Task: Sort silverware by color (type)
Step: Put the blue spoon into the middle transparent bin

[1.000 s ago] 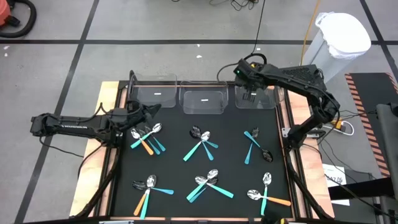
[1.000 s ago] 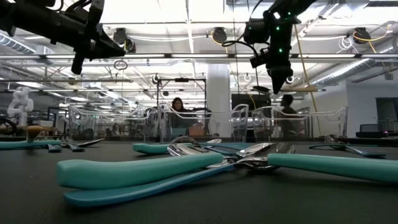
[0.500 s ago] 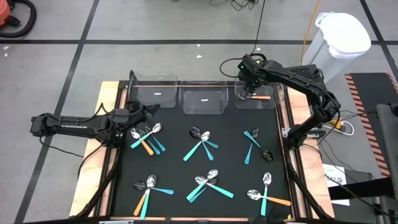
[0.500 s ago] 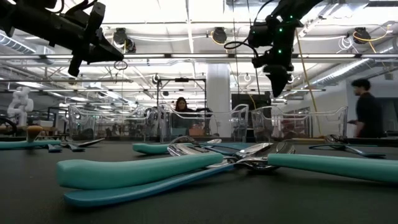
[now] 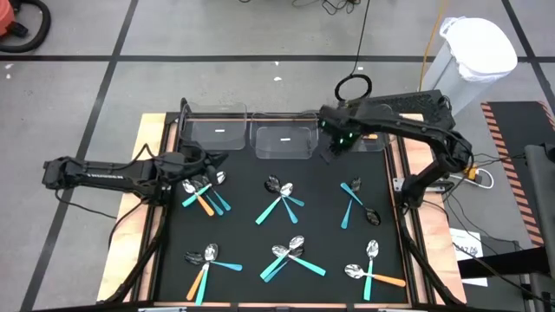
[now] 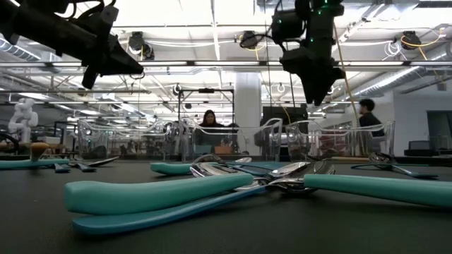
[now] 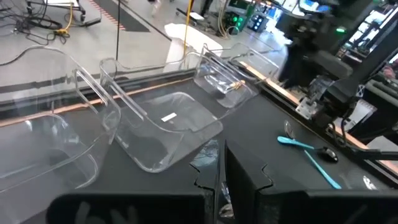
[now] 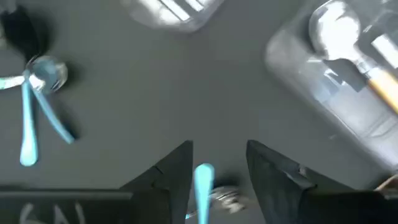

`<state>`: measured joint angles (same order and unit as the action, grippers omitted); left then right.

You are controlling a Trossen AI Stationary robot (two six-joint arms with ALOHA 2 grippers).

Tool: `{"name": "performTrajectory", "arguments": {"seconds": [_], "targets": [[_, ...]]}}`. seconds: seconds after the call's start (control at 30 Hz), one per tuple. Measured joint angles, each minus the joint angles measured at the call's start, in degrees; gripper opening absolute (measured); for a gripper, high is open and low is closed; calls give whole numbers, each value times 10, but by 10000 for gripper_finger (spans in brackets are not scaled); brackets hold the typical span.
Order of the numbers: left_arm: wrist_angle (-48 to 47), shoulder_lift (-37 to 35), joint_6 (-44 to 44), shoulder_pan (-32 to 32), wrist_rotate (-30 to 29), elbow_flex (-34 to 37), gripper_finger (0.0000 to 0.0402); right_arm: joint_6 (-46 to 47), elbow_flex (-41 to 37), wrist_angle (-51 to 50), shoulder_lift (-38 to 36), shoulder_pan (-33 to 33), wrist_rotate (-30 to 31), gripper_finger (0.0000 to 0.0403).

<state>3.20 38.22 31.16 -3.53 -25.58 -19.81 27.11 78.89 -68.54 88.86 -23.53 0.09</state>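
Near edge of the black table [image 5: 243,234]: clusters of silverware [image 5: 286,253], teal, light-blue and orange handled. Mid-table: further clusters. Left gripper [image 5: 211,161], fingers closed and empty, hovers above the cluster at the left edge. Right gripper [image 5: 334,147], fingers parted and empty, hangs before the right clear bin [image 5: 375,143] at the far edge, which holds an orange-handled spoon [image 8: 354,53].

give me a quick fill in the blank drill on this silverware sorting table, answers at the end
1. The clear bins at the mat's far edge number ____.
2. The spoon lying in the right-hand bin has an ____ handle.
3. The fingers of the right gripper stand ____.
4. The left gripper hovers over a spoon cluster holding ____.

Answers: three; orange; open; nothing
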Motion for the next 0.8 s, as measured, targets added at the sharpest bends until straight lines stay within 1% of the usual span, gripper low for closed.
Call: {"name": "performTrajectory", "arguments": {"seconds": [0.17,0.27,0.37,0.43,0.57,0.7,0.8], "targets": [[-1,17,0,0,10,0,27,41,-13,-35,-1,90,1,144],[-7,28,0,0,25,0,27,51,-48,-62,-1,137,0,144],[-12,37,0,0,36,0,27,67,-102,-73,-3,173,-3,144],[-12,43,0,0,43,0,27,75,-143,-72,-3,191,-11,144],[-12,52,0,0,47,0,27,77,-214,-51,-3,216,-45,144],[-12,58,0,0,48,0,27,79,-265,-13,-3,234,-61,144],[-12,60,0,0,48,0,27,84,-293,32,-3,240,-62,144]]}}
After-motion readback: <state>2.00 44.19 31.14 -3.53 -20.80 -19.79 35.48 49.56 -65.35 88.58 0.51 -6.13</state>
